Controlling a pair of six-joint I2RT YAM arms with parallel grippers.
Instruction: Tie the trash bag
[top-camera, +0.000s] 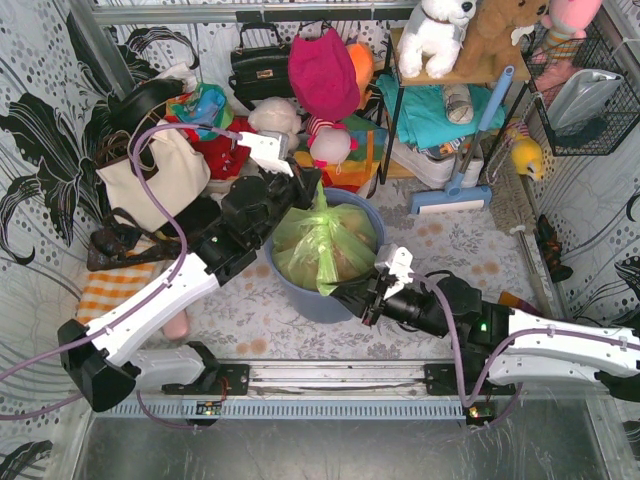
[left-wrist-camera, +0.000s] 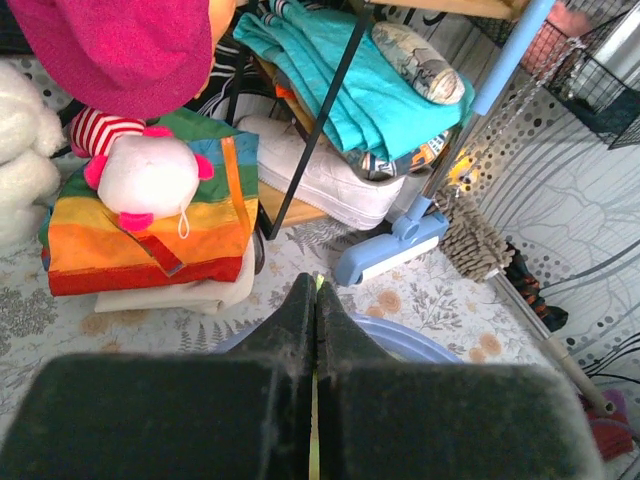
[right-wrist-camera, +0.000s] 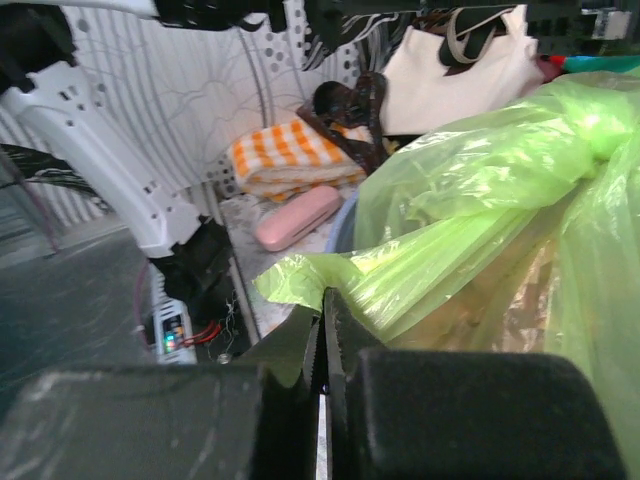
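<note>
The lime-green trash bag (top-camera: 325, 245), with tan waste showing through, sits in a round blue bin (top-camera: 305, 300) at mid-table. My left gripper (top-camera: 308, 192) is at the bag's far-left top, shut on a gathered strip of it. In the left wrist view only a thin green sliver shows between the closed fingers of the left gripper (left-wrist-camera: 316, 285), above the bin rim (left-wrist-camera: 430, 345). My right gripper (top-camera: 358, 297) is at the bin's near-right side. It is shut on a flap of the trash bag (right-wrist-camera: 480, 190), pinched at the tips of the right gripper (right-wrist-camera: 325, 295).
A cream tote bag (top-camera: 160, 175) and an orange checked cloth (top-camera: 110, 290) lie left of the bin, with a pink case (right-wrist-camera: 297, 215) beside them. Plush toys (top-camera: 310, 140), a black handbag (top-camera: 262, 65), a shelf with teal cloth (top-camera: 435, 110) and a blue mop (top-camera: 455, 190) crowd the back.
</note>
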